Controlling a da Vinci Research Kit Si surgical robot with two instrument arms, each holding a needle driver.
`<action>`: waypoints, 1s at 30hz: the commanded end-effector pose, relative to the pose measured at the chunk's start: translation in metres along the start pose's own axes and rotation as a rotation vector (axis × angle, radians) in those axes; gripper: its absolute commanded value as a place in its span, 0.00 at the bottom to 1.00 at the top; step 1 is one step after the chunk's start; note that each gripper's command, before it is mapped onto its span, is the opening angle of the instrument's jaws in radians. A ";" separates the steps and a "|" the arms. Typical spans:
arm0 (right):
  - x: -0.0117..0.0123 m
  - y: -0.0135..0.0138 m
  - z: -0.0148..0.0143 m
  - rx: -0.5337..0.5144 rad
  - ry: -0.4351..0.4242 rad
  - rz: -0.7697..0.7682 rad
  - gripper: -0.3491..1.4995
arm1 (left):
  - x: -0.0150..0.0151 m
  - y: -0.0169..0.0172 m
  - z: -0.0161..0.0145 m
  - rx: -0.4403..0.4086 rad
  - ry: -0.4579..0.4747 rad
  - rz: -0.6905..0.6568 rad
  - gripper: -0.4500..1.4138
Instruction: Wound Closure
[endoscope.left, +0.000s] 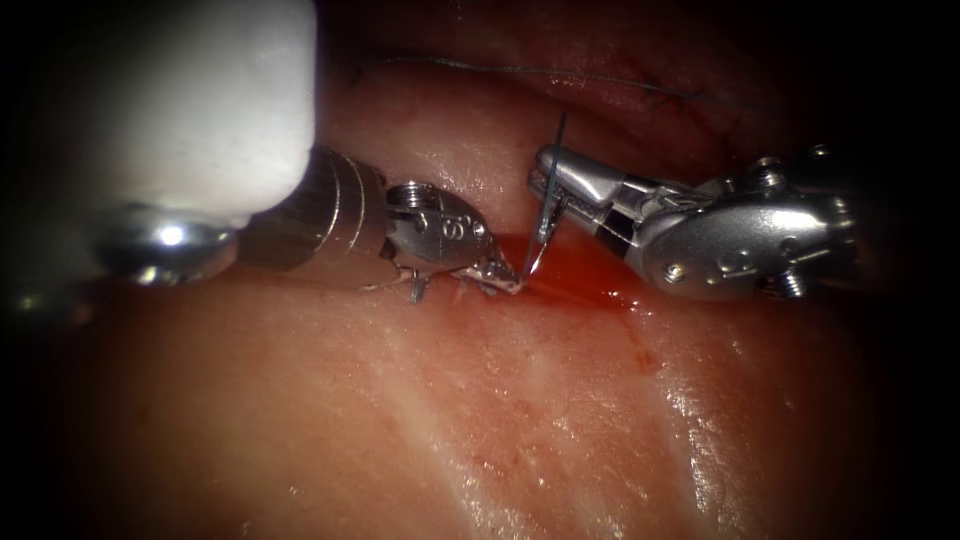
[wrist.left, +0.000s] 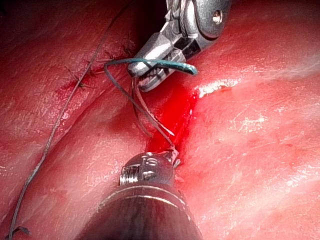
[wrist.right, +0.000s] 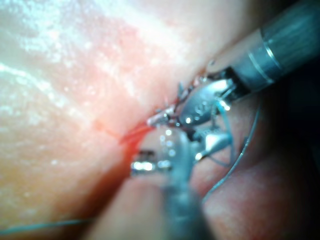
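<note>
The right arm's silver wristed needle driver is coming in from the right, its fingers closed on the thin, dark curved steel needle near mid-curve. The needle is standing almost upright: 1 end is rising above the fingers and the other is reaching down to the pool of red fluid in the cut, where it is meeting the tissue (whether that end is buried, I cannot tell). The left arm's silver needle driver is lying low on the left side of the cut, its tips just beside the needle's lower end, so it is the nearer tool to that end; its opening I cannot tell. Fine dark-green thread is trailing across the pink, glistening pork-belly tissue.
</note>
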 end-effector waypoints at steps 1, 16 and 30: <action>-0.0001 -0.0006 0.0005 0.000 0.003 0.002 0.00 | -0.0004 0.0000 0.0009 -0.009 -0.015 0.004 0.05; 0.0003 -0.0018 -0.0002 0.003 0.022 -0.007 0.00 | 0.0000 0.0017 0.0018 -0.280 -0.132 0.042 0.05; 0.0001 -0.0038 -0.0003 0.003 0.032 -0.023 0.00 | 0.0003 0.0017 0.0003 -0.249 -0.127 0.039 0.05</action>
